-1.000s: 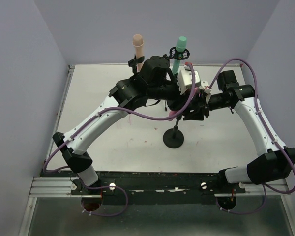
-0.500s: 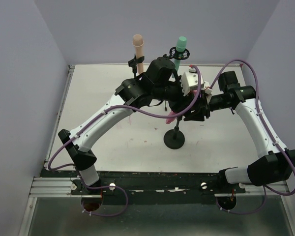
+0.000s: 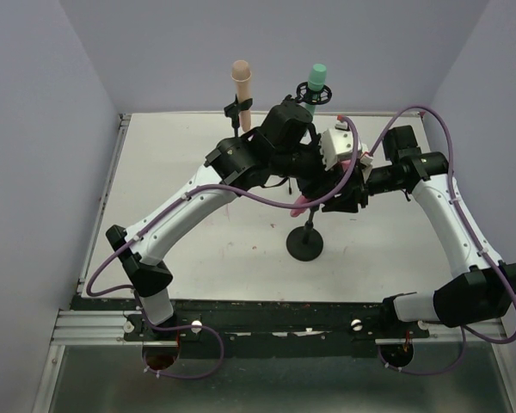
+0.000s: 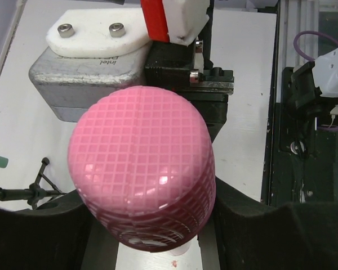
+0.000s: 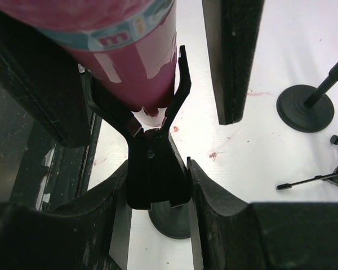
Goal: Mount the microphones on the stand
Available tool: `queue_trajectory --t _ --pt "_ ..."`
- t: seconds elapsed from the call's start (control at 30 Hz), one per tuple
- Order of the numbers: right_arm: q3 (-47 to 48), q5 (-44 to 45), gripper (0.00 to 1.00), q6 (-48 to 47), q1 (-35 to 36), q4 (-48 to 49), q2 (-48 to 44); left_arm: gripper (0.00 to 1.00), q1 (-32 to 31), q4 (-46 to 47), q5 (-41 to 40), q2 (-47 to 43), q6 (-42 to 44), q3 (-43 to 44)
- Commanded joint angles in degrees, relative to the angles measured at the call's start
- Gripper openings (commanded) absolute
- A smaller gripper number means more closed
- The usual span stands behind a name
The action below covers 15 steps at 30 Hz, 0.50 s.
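Observation:
The pink microphone (image 4: 141,169) fills the left wrist view, head toward the camera. My left gripper (image 4: 149,225) is shut on it, one finger on each side. In the right wrist view its pink handle (image 5: 129,56) rests in the fork of the black stand clip (image 5: 158,174). My right gripper (image 5: 158,191) is shut on that clip. From above, both grippers meet over the round-based stand (image 3: 305,243), left gripper (image 3: 308,176) and right gripper (image 3: 322,200). Only the pink microphone's lower tip (image 3: 301,204) and a bit of its head show there. The beige microphone (image 3: 241,82) and green microphone (image 3: 316,79) stand upright in mounts at the back.
A second round stand base (image 5: 304,109) and a thin tripod leg (image 5: 327,174) lie to the left of and behind my right gripper. Purple cables (image 3: 258,200) loop off both arms. Walls close the table on three sides, and a black rail (image 3: 275,314) runs along the near edge.
My left arm has lowered a little, bringing the pink microphone closer over the clip. The right arm has barely moved.

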Motion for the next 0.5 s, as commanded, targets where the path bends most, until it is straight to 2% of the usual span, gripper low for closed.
queue_trajectory --t 0.0,0.47 --pt "-0.52 -3.78 0.21 -0.24 0.75 1.41 -1.75 0.0 -1.88 -0.42 -3.42 2.62 1.25 1.85" --pt "-1.84 -5.01 0.33 1.34 0.75 3.07 -2.19 0.0 -2.5 0.55 -4.39 3.33 0.19 1.68"
